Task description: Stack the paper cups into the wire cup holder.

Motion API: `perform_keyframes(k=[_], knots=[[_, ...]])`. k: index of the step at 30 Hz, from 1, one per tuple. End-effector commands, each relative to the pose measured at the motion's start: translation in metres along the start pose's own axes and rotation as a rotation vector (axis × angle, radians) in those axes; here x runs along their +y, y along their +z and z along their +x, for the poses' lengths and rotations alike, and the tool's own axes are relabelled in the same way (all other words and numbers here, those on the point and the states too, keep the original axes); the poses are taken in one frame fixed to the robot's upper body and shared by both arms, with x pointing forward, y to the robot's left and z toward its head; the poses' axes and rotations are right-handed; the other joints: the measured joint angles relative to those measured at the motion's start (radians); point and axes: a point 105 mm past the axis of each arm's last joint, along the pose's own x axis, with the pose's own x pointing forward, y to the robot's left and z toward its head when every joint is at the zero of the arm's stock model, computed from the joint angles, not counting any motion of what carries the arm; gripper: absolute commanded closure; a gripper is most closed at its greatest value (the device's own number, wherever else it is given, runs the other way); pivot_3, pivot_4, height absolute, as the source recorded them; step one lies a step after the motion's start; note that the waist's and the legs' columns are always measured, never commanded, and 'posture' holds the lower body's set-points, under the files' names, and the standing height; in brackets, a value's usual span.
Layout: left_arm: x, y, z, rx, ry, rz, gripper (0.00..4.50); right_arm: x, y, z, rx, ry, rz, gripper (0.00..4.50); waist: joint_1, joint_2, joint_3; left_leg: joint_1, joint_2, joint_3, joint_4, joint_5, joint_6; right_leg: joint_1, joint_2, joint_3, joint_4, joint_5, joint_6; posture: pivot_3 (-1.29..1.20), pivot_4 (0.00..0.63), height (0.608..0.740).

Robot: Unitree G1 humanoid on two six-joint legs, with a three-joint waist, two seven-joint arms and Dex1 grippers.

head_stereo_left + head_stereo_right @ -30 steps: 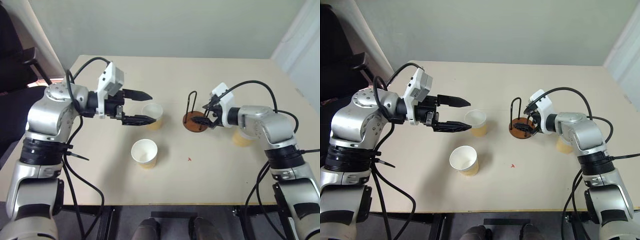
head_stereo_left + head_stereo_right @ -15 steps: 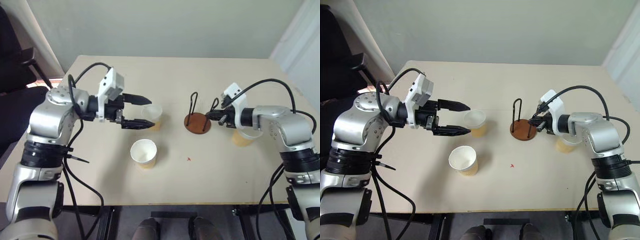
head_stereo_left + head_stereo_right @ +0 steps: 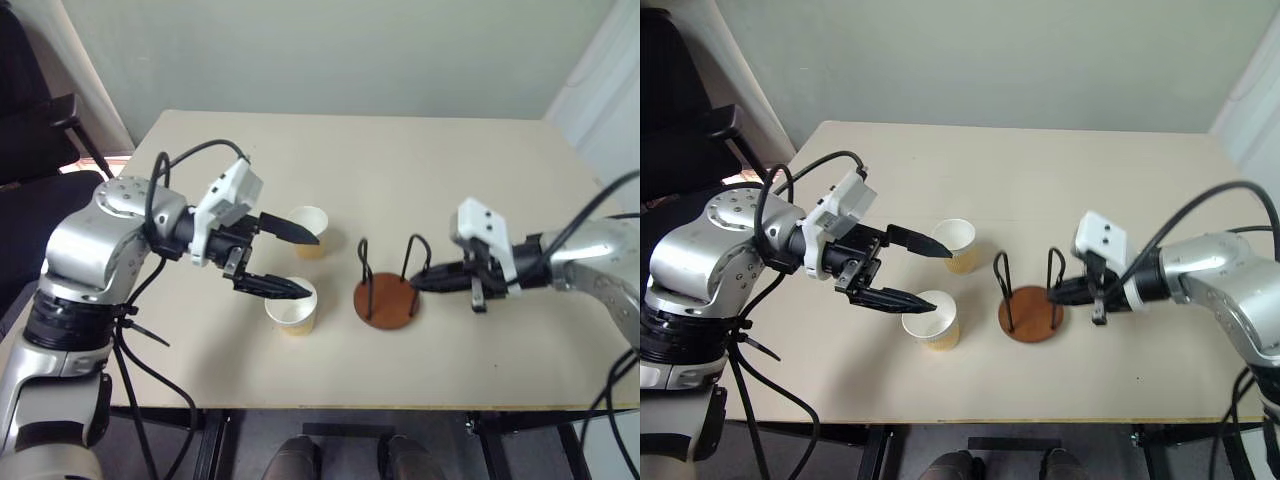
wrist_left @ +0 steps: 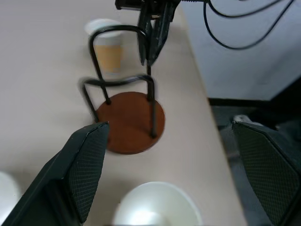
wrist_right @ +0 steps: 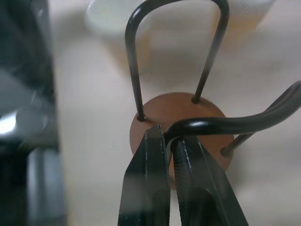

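The wire cup holder [image 3: 387,303], a red-brown disc with black wire loops, stands near the table's front edge. My right gripper [image 3: 420,284] is shut on one of its wire loops [image 5: 207,125]. Two paper cups stand upright left of it: one farther back [image 3: 308,229], one nearer [image 3: 292,308]. My left gripper [image 3: 310,265] hangs open above them, its lower finger over the nearer cup's rim and its upper finger by the farther cup. In the left wrist view a third paper cup [image 4: 106,45] stands beyond the holder [image 4: 131,123], near the right gripper.
The beige table [image 3: 400,170] has bare room at the back and on the right. A dark chair [image 3: 30,110] stands off the table's left side. The table's front edge [image 3: 400,408] runs close to the holder.
My right gripper has shut on a wire loop and pulled the holder toward the table's front edge. The left gripper, still open, has shifted toward the front and tilted down over the nearer cup.
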Motion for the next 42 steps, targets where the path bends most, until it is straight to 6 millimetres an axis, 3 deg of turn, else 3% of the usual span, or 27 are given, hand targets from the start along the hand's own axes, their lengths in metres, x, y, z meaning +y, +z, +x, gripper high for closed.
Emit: perform_keyframes(k=[1, 11, 21, 25, 28, 32, 37, 42], knots=[[-0.006, 0.009, 0.004, -0.007, -0.035, 0.037, 0.00, 0.000, 0.004, 0.002, -0.018, -0.031, -0.063, 4.48, -0.002, 0.000, 0.000, 0.001, 0.000, 0.000, 0.000, 0.001, 0.000, 0.000, 0.000, 0.000, 0.001, 0.001, 0.000, 0.00, 0.150, 0.740], [-0.011, 0.016, 0.012, -0.005, -0.046, 0.039, 0.00, -0.009, -0.029, 0.023, 0.077, -0.061, -0.095, 4.48, -0.008, 0.000, 0.000, 0.006, 0.001, 0.000, -0.001, 0.005, 0.002, 0.005, 0.000, 0.000, 0.002, 0.005, -0.003, 0.00, 0.150, 0.740], [-0.009, 0.015, 0.015, -0.022, -0.015, 0.032, 0.00, -0.013, -0.050, 0.005, 0.149, -0.100, -0.039, 1.45, -0.008, -0.001, 0.000, 0.011, 0.000, 0.000, -0.002, 0.003, 0.003, 0.011, 0.000, 0.000, -0.001, 0.005, -0.003, 0.00, 0.150, 0.740], [-0.004, 0.012, 0.012, -0.033, 0.011, 0.033, 0.00, -0.009, -0.046, -0.013, 0.147, -0.110, -0.017, 1.45, -0.005, -0.001, 0.000, 0.010, 0.000, 0.000, -0.002, 0.003, 0.003, 0.011, 0.000, 0.000, -0.001, 0.005, -0.003, 0.00, 0.150, 0.740], [0.006, 0.007, 0.001, -0.026, 0.075, 0.027, 0.00, -0.006, -0.039, -0.038, 0.149, -0.124, -0.006, 1.45, -0.004, -0.001, 0.000, 0.010, 0.000, 0.001, -0.003, 0.003, 0.002, 0.011, 0.000, 0.000, -0.001, 0.004, -0.003, 0.00, 0.150, 0.740], [0.018, 0.007, -0.009, -0.033, 0.143, 0.040, 0.00, -0.005, -0.033, -0.049, 0.139, -0.142, -0.012, 1.45, -0.004, -0.002, 0.000, 0.011, 0.000, 0.000, -0.003, 0.002, 0.001, 0.011, 0.000, 0.000, -0.002, 0.002, -0.004, 0.00, 0.150, 0.740], [0.054, 0.005, -0.023, 0.057, 0.347, 0.177, 0.00, -0.025, 0.002, -0.070, 0.037, -0.247, -0.065, 1.45, -0.005, -0.001, 0.001, 0.010, 0.000, 0.000, -0.003, 0.002, 0.001, 0.010, 0.000, 0.001, -0.001, 0.003, -0.004, 0.00, 0.150, 0.740], [0.077, 0.023, -0.023, 0.147, 0.436, 0.340, 0.00, -0.029, 0.031, -0.079, -0.045, -0.241, -0.090, 1.45, -0.001, -0.001, 0.000, 0.010, 0.000, 0.000, -0.003, 0.001, 0.002, 0.009, 0.000, 0.001, -0.002, 0.003, -0.004, 0.00, 0.150, 0.740]])
